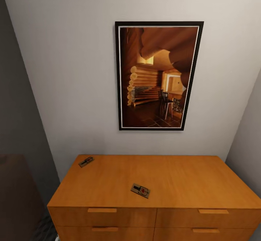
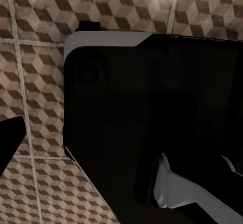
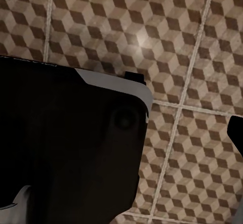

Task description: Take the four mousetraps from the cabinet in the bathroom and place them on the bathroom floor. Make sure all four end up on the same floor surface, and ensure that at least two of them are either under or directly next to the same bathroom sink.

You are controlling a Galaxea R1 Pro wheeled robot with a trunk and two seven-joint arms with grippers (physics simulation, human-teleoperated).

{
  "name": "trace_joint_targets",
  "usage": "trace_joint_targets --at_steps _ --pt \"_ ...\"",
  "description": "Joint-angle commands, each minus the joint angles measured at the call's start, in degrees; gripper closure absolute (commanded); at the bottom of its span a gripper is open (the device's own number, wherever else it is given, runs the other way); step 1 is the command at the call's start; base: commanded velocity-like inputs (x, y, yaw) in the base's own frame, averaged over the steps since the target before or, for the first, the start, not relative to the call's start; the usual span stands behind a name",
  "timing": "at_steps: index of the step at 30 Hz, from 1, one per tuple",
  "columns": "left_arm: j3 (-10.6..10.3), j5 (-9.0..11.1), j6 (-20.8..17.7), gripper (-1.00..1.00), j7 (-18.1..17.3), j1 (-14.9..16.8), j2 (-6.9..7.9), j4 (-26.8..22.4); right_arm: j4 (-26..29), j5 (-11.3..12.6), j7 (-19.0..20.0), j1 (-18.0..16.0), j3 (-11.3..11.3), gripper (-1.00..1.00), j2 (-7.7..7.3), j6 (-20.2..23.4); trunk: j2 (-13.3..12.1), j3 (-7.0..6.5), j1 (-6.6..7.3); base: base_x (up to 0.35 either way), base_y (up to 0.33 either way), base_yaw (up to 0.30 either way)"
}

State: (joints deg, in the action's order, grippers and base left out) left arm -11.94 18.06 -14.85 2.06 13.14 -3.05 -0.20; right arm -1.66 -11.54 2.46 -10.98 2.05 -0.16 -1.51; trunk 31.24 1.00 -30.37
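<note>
Pale grey walls (image 1: 65, 70) are meeting in a corner around the low, wide orange-brown wooden cabinet (image 1: 181, 183), which is filling the lower part of the head view. Two small flat tan-brown wooden mousetraps are lying on its top, well apart: one (image 1: 140, 190) near the front edge at lower centre, the other (image 1: 86, 162) near the back left corner. Slim protruding handles (image 1: 102, 210) are showing on the drawer fronts along the bottom of the frame. Above the cabinet, a black-framed picture of a log-cabin interior (image 1: 157, 76) is hanging at upper centre. A dark grey panel (image 1: 18, 125) is running down the left edge.

In both wrist views, the brown, beige and white cube-patterned floor tiles (image 3: 167, 42) with pale grout lines are lying beneath the robot's black body with its white trim (image 2: 142, 123). I cannot tell whether either gripper is wide or narrow.
</note>
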Motion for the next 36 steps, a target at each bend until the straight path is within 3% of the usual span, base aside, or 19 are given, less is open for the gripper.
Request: trace_joint_targets --at_steps 1,11,19,24,29,36 --pt "-0.5 0.6 -0.2 -1.00 0.2 0.0 0.02 0.0 -0.2 -0.4 0.1 -0.1 0.2 -1.00 -0.02 -0.2 0.1 0.10 -0.02 0.000 0.000 0.000" --pt "-0.7 0.1 1.7 -1.00 0.8 0.0 0.26 -0.4 0.2 -0.7 0.4 -0.1 0.2 -1.00 -0.41 -0.6 0.1 0.10 -0.02 0.000 0.000 0.000" --pt "-0.8 -0.2 10.5 -1.00 0.8 0.0 0.19 -0.7 0.9 -0.6 2.3 -0.3 0.4 -1.00 -0.48 -0.8 0.1 0.10 -0.02 0.000 0.000 0.000" --pt "-0.9 -0.1 11.8 -1.00 0.8 0.0 0.14 -0.4 0.9 -0.7 2.3 -0.2 0.2 -1.00 -0.19 -1.0 0.1 0.10 -0.02 0.000 0.000 0.000" --pt "-0.9 0.1 10.2 -1.00 0.7 0.0 0.11 -0.1 0.9 -0.8 2.2 -0.1 0.2 -1.00 -0.15 -1.0 0.1 0.10 -0.02 0.000 0.000 0.000" --pt "-0.9 0.1 3.2 -1.00 0.9 0.0 0.04 -0.3 0.9 -0.8 2.0 -0.1 0.1 -1.00 -0.21 -1.0 0.1 0.10 -0.02 -0.021 0.000 0.000"
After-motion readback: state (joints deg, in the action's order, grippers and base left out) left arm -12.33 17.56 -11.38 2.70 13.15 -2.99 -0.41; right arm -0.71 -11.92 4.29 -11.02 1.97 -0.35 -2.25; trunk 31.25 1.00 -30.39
